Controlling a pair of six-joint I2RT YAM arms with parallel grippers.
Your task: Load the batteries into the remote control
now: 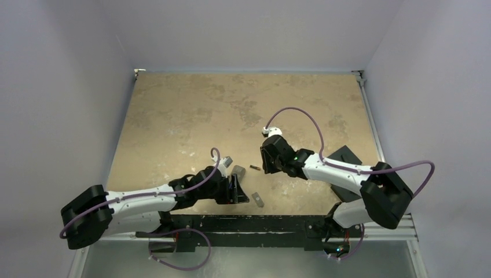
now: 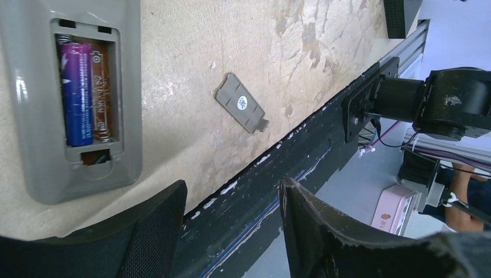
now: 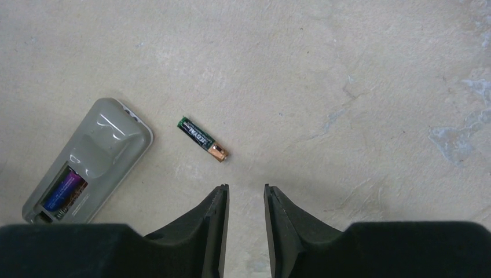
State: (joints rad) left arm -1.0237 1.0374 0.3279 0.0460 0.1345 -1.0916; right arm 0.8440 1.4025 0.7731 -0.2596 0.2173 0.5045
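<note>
The remote control (image 2: 35, 116) lies grey underside up with its battery recess open. The purple battery (image 2: 77, 92) sits in one slot of the recess; the slot beside it is bare. The remote also shows in the right wrist view (image 3: 98, 156) and the top view (image 1: 238, 171). The dark battery with a brassy end (image 3: 201, 138) lies loose on the table just right of the remote (image 1: 255, 168). My left gripper (image 2: 231, 194) is open and empty, close beside the remote near the table's front edge. My right gripper (image 3: 246, 190) is open with a narrow gap, empty, just short of the dark battery.
The small flat grey cover piece (image 2: 240, 103) lies near the front edge, right of the remote (image 1: 257, 200). A larger flat black slab (image 1: 345, 156) lies under my right arm. The black front rail (image 2: 301, 150) runs along the table edge.
</note>
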